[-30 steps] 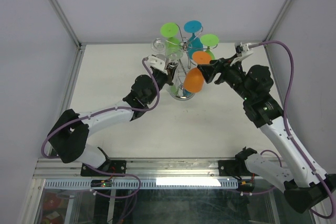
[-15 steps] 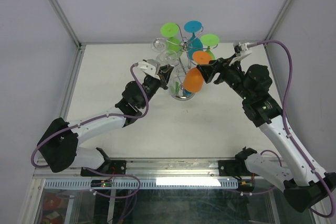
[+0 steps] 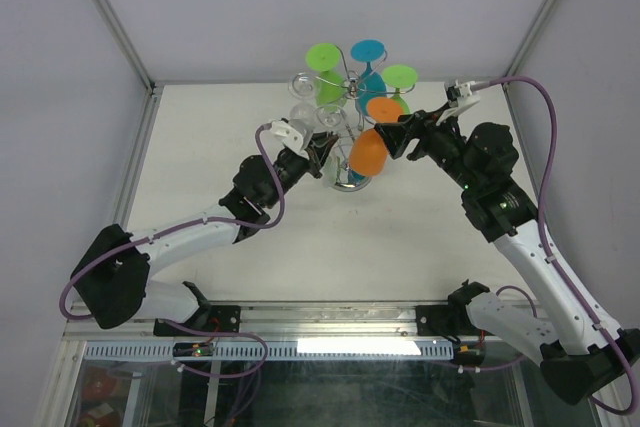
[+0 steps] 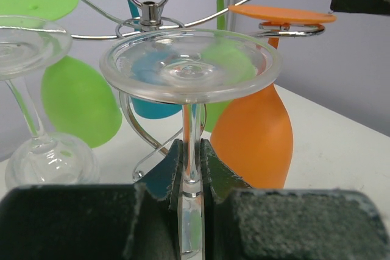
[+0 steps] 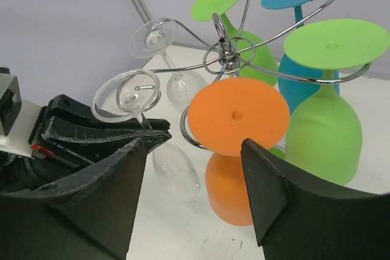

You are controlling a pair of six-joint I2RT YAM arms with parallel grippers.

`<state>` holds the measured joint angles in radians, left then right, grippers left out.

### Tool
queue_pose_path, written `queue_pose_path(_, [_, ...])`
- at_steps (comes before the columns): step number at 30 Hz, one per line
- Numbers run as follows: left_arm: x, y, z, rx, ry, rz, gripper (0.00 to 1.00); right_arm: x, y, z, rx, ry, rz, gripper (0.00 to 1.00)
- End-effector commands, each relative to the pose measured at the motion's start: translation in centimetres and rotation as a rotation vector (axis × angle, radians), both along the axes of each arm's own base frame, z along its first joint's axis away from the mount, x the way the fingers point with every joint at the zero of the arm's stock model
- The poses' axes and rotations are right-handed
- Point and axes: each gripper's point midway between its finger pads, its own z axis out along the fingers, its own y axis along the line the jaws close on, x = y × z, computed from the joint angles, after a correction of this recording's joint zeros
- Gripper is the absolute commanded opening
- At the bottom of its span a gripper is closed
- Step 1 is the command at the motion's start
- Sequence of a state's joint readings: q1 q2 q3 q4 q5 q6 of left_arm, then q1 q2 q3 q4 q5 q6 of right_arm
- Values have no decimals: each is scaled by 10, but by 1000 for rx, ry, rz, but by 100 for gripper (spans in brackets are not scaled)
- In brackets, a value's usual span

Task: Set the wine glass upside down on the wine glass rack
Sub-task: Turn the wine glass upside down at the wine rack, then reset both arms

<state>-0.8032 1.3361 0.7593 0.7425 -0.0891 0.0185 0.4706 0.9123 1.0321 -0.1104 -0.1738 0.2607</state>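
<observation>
A: Where is the wine glass?

B: The clear wine glass [image 4: 190,65] is upside down, foot up and bowl down. Its stem is pinched between the closed fingers of the left end effector [image 4: 191,162]. It is right against the left side of the wine glass rack [image 3: 348,87], which stands in the far half of the tabletop [image 3: 250,267], about midway between the left and right edges.

A: Does its foot sit on a scroll arm?

B: I cannot tell. In the right wrist view a chrome wire crosses the foot, but it is unclear whether the wire bears it.

A: What crowds it?

B: 5 other glasses hang inverted on the rack. A second clear glass [image 4: 24,44] is just beside it, toward the far-left corner. An orange glass [image 4: 253,132] hangs close on its other side, its bowl near the gripped stem. At the far side are the left green glass [image 3: 323,54], the blue glass [image 3: 367,49] and the right green glass [image 3: 399,75]. The rack's central post and curled wires stand directly behind the stem.

A: And the other arm?

B: The right end effector [image 3: 395,135] is at the rack's right side, jaws spread wide and holding nothing. In its own camera the orange glass shows between its 2 fingers, ahead of them. I cannot tell whether they touch it.
</observation>
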Motion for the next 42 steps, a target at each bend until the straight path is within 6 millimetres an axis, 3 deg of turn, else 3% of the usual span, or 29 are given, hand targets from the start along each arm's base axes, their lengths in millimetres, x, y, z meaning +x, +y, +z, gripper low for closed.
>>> queue_pose_path(1, [3,-9,20,8,-50,-34,0,-2,0,16,14,-49,10,67])
queue_pose_path(3, [7,-11,14,30,-31,-31,0,-2,0,16,15,-48,9,67])
queue_pose_path(8, [9,-9,7,43,-12,-15,27,-3,-4,17,11,-55,-6,70])
queue_pose_path(14, [6,-1,10,36,-8,5,48,-4,-9,20,15,-65,-27,73])
queue_pose_path(16, [3,2,11,37,-5,6,62,-4,-11,21,16,-70,-39,75])
queue_pose_path(22, [-10,23,20,30,12,34,77,-11,-24,31,17,-117,-86,79])
queue_pose_path(25, [-14,42,21,49,49,95,83,-14,-33,35,15,-155,-118,88])
queue_pose_path(28, [-17,68,24,48,71,186,99,-17,-42,37,7,-185,-155,95])
queue_pose_path(31, [-17,98,26,55,100,300,99,-21,-51,36,-12,-222,-187,100])
queue_pose_path(42, [-2,206,29,-65,261,619,99,-55,-96,19,32,-351,-333,100])
